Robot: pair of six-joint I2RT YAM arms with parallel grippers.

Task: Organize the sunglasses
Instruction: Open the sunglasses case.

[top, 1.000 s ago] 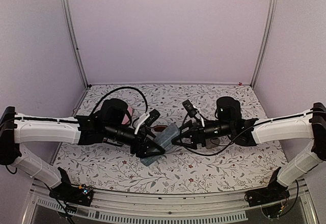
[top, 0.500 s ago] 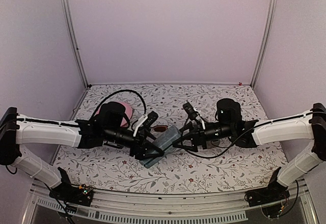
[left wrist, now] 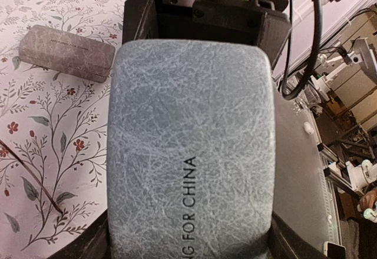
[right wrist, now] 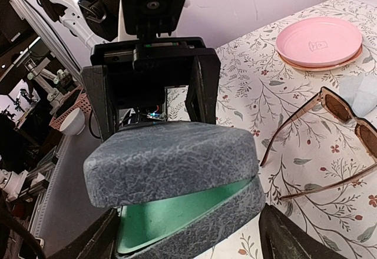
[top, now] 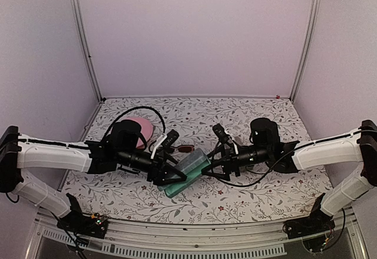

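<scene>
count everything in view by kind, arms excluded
Cases: 2, blue-grey case and grey-brown case
Sunglasses: 1 pair of sunglasses, brown lenses
Plates: 1, pink plate
Cloths: 1, pale blue cloth
Total: 5

Left arm and right arm reach inward, fingers spread wide

Overhead view: soft even light, lilac cast, faint shadows on table; wall rails lean inward, wide-angle stretch at edges. Wrist views: blue-grey case sharp, grain crisp; room beyond table edge dim, soft
</scene>
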